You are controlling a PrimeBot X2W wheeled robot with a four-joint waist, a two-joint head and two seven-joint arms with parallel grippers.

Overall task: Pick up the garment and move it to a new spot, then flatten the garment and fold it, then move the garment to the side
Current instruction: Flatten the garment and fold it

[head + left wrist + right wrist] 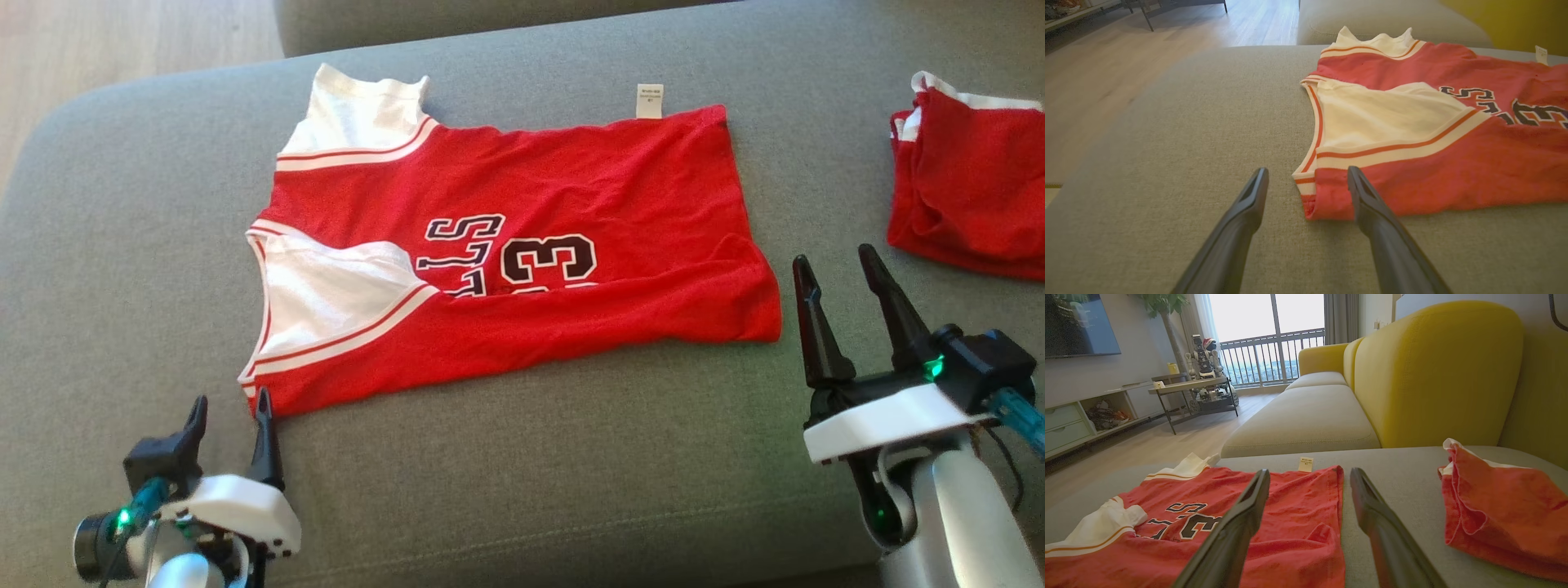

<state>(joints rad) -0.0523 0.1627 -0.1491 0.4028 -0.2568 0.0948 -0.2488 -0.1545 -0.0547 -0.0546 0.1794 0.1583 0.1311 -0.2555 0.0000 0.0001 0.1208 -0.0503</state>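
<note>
A red jersey garment [571, 229] with white trim and black lettering lies spread on the grey sofa seat [571, 490], shoulders to the left, hem to the right, its near long edge folded over. My left gripper [231, 412] is open at the jersey's near left corner, its right finger touching the red edge; in the left wrist view the garment [1453, 163] corner sits between my fingertips [1306, 173]. My right gripper [837, 265] stands open just right of the hem's near corner, apart from the cloth; the right wrist view shows the garment [1290, 522] below my left finger.
A second red garment [971, 188] lies folded at the seat's right end, also in the right wrist view [1502, 514]. A yellow sofa back [1433, 375] rises behind. Wooden floor [1106, 81] drops off past the seat's left edge.
</note>
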